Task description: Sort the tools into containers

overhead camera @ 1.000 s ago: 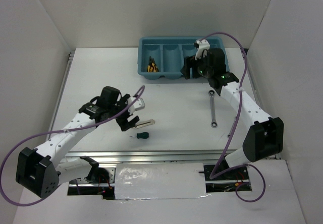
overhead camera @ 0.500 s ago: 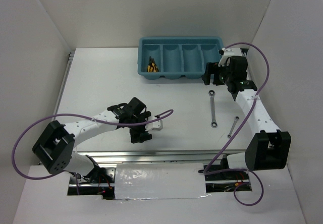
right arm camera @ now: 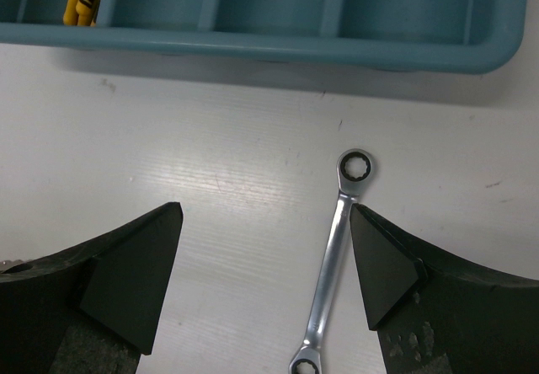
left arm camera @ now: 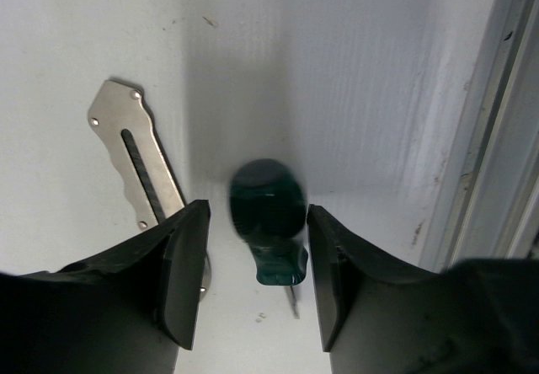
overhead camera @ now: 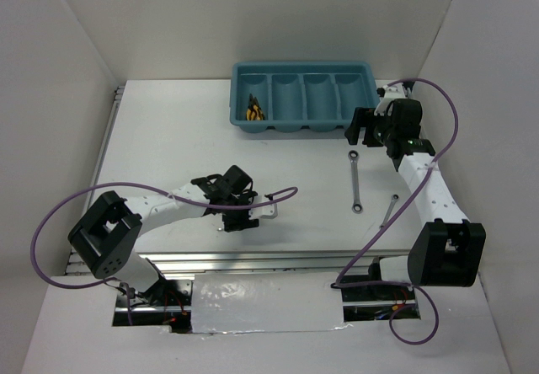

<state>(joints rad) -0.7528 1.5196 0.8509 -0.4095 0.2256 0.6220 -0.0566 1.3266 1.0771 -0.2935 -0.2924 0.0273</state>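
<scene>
Straddling the green screwdriver, our left gripper stood narrow, not quite clamping it; our right gripper gaped wide above the silver wrench.

Left hand low, parted; right hand spread.

Illumination bright, even, from overhead; white counter well short of overexposure, shadows soft. Left wrist view: green-handled screwdriver blurred, within a broad grey shadow. Right wrist view sharp; wrench carries mild glare.
</scene>
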